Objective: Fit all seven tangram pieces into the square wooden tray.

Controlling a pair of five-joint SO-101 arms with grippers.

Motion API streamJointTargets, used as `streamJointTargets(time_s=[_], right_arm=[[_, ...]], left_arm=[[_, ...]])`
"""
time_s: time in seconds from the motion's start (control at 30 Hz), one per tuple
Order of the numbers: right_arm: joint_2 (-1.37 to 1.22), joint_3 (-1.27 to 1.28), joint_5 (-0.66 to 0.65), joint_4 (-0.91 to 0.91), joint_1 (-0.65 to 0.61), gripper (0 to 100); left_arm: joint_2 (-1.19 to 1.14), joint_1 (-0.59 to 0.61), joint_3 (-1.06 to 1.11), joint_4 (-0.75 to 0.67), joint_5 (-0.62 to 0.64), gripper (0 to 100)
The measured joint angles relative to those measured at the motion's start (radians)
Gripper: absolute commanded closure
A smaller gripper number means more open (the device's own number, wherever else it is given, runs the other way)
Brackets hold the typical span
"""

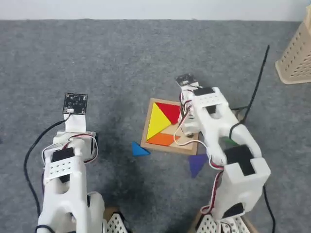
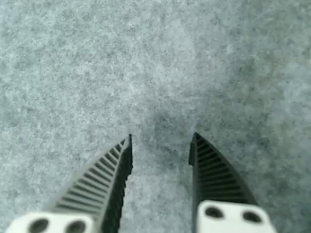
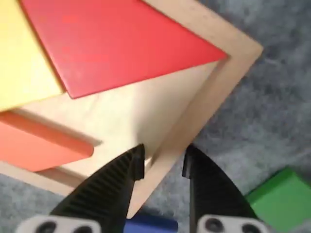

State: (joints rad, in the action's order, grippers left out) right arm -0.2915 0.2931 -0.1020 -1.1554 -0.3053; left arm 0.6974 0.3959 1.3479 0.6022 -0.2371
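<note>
Grip check first: my right gripper (image 3: pixel 163 153) has its jaws partly apart, astride the rim of the tray (image 3: pixel 223 80), one finger over the bare floor inside and the other outside. It holds nothing, and I can't tell whether either finger touches the wood. My left gripper (image 2: pixel 160 138) also stands apart, empty over bare carpet (image 2: pixel 146 58), well away from the tray.

In the tray lie the red triangle (image 3: pixel 121 43), the yellow triangle (image 3: pixel 24 53) and the orange piece (image 3: pixel 39 145), the first two flush along one edge. The corner under my right gripper is unfilled. The green piece (image 3: pixel 279 199) lies just beside that corner on the carpet. The purple piece (image 1: pixel 197 164) is near the tray's near side and the blue triangle (image 1: pixel 140 149) just off its left corner. That makes six, and I can't pick out the seventh.

I judge us under halfway, between placements. Next I'd close on the rim and turn the tray, then go for the green piece as the closest, and pinch it across its edges. A flat piece on soft pile may give little to grip, and it must be turned to match the gap by the red triangle.

The carpet is grey and covers the whole work area. A pale wall (image 1: pixel 146 8) runs along the far side, a beige basket with holes stands at the far right, and a black cable (image 1: pixel 257 80) trails behind my right arm.
</note>
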Motion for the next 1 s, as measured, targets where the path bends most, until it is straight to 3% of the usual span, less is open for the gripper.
streamJointTargets(time_s=[0.07, 0.1, 0.3, 0.4, 0.5, 0.73, 1.0], right_arm=[[-0.014, -0.020, -0.002, -0.002, 0.009, 99.8], [-0.018, -0.031, -0.011, -0.002, 0.023, 98.0], [-0.057, -0.124, -0.333, -0.020, 0.077, 99.2], [-0.061, -0.138, -0.394, -0.043, 0.080, 99.2], [-0.061, -0.144, -0.396, -0.049, 0.080, 97.2], [-0.063, -0.230, -0.258, -0.152, 0.078, 78.3], [0.081, -0.285, -0.229, -0.281, 0.103, 80.0]], left_arm=[[0.000, 0.000, 0.000, 0.000, 0.000, 82], [0.000, 0.000, 0.000, 0.000, 0.000, 82], [0.000, 0.000, 0.000, 0.000, 0.000, 82], [0.000, 0.000, 0.000, 0.000, 0.000, 82], [0.000, 0.000, 0.000, 0.000, 0.000, 82], [0.000, 0.000, 0.000, 0.000, 0.000, 82], [0.000, 0.000, 0.000, 0.000, 0.000, 82]])
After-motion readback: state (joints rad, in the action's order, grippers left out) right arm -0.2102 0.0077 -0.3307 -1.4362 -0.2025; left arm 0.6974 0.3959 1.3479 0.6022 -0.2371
